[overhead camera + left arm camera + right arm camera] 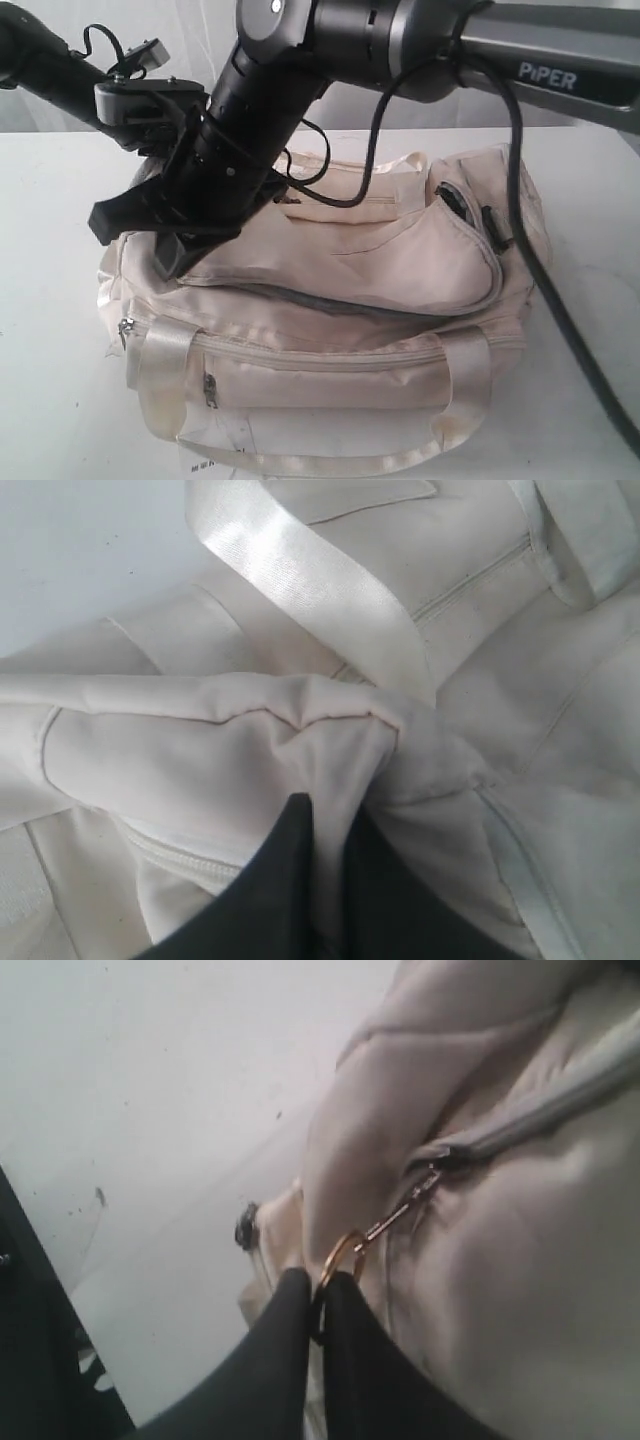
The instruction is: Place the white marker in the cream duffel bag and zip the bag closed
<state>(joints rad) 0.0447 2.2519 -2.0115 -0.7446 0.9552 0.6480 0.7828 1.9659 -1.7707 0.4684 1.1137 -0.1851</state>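
The white marker shows in none of the three views. It is not on the white table (60, 400) around the cream duffel bag (380, 290) or in either claw, so it is most likely already inside the bag, though nothing here proves it. That leaves the zipping, which looks far along. In the exterior view the grey main zipper (350, 305) runs as a closed seam across the top of the bag, from the curve at its right end toward the left end, where both arms meet. The right gripper (318, 1282), reaching across the middle, is pinched tight on the gold pull ring (340, 1252). The ring hangs by a short link from the zipper slider (445, 1155), and the grey tape behind the slider lies joined. The slider sits close to the end of the bag, but the last stretch ahead of it is hidden behind fabric and the claw, so whether it has reached its stop cannot be told. The left gripper (328, 815) is clamped on a bunched fold of the bag's cream cloth beside a satin handle (300, 580), apparently bracing the bag against the pull. What seems left is any final bit of zipper travel, then letting go of both the ring and the cloth.
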